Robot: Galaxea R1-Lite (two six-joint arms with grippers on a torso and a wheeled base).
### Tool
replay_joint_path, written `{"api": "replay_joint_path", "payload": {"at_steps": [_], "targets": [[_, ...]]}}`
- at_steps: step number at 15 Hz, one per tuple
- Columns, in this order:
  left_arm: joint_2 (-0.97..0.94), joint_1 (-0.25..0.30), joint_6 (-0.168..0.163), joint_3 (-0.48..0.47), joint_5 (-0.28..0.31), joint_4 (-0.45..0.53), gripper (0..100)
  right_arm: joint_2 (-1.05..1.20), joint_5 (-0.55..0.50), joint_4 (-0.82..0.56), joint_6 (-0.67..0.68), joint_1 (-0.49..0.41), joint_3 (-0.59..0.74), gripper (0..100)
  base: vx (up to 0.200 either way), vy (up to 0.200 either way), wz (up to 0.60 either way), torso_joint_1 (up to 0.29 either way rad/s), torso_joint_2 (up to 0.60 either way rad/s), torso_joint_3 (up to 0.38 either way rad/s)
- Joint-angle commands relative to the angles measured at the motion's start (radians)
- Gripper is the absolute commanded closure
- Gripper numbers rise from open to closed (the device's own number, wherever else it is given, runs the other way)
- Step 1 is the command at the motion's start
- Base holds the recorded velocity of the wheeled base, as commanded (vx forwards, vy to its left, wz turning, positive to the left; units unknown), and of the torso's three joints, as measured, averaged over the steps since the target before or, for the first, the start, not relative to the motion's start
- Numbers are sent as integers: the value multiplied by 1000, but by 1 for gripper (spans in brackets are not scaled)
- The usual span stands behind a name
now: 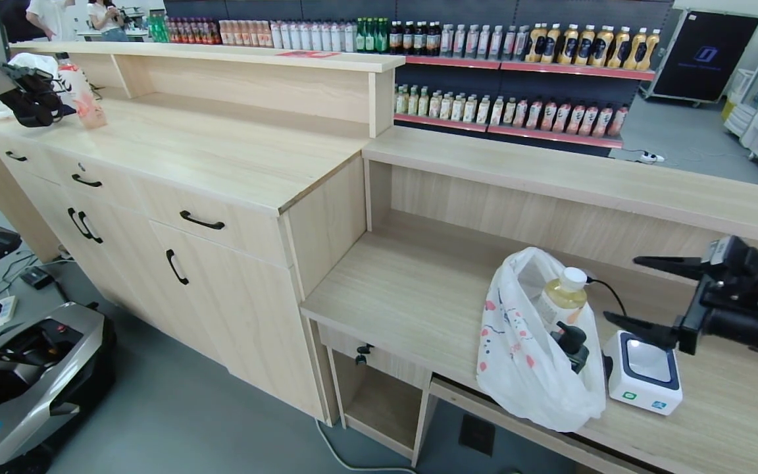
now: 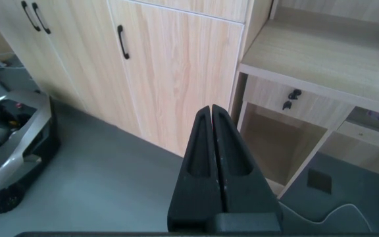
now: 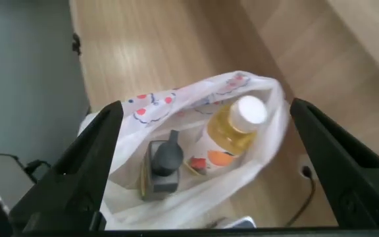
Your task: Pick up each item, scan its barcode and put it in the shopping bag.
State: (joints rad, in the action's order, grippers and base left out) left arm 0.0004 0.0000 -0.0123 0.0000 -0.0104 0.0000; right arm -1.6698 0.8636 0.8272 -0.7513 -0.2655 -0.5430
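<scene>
A white shopping bag [image 1: 524,368] with red and blue prints stands open on the lower counter. Inside it are a bottle of yellow liquid with a white cap [image 1: 566,293] and a dark item with a black top [image 1: 573,342]. My right gripper [image 1: 621,288] hangs open and empty just right of the bag, above the white barcode scanner [image 1: 645,372]. From the right wrist, the bag [image 3: 156,108], the bottle [image 3: 239,128] and the dark item [image 3: 166,161] lie between the spread fingers [image 3: 97,151]. My left gripper [image 2: 212,112] is shut and empty, held up in front of the cabinets.
A bottle with a pink label [image 1: 83,92] stands on the far left of the upper counter [image 1: 221,158]. The scanner's black cable [image 1: 609,293] curves over the counter from near the back wall. Drinks shelves [image 1: 517,66] stand behind the counters. Cabinet doors [image 2: 176,72] and floor lie below the left gripper.
</scene>
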Motion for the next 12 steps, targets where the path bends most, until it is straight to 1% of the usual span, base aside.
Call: {"api": "replay_joint_path", "payload": {"at_steps": [1,2,4,5,7,8,9,10,11,12], "targets": [[0,0,0,0,0,0,100,199,-31,1,12,-112,54,0,0,0,0,0,0,0],[0,0,0,0,0,0,100,245,-31,0,13,-169,74,0,0,0,0,0,0,0],[0,0,0,0,0,0,100,277,-37,4,30,-193,80,0,0,0,0,0,0,0],[0,0,0,0,0,0,100,291,-49,1,47,-204,77,0,0,0,-600,-2,2,2],[0,0,0,0,0,0,100,323,-150,3,105,-202,78,0,0,0,-600,5,5,0],[0,0,0,0,0,0,100,334,-227,4,153,-193,74,0,0,0,-600,2,7,7],[0,0,0,0,0,0,100,347,-322,4,227,-164,64,0,0,0,-600,-7,7,7],[0,0,0,0,0,0,100,352,-376,3,265,-141,55,0,0,0,-600,-2,2,2],[0,0,0,0,0,0,100,355,-566,1,366,-78,29,0,0,0,-600,12,2,2],[0,0,0,0,0,0,100,358,-690,-3,428,-31,9,0,0,0,-600,7,2,2]]}}
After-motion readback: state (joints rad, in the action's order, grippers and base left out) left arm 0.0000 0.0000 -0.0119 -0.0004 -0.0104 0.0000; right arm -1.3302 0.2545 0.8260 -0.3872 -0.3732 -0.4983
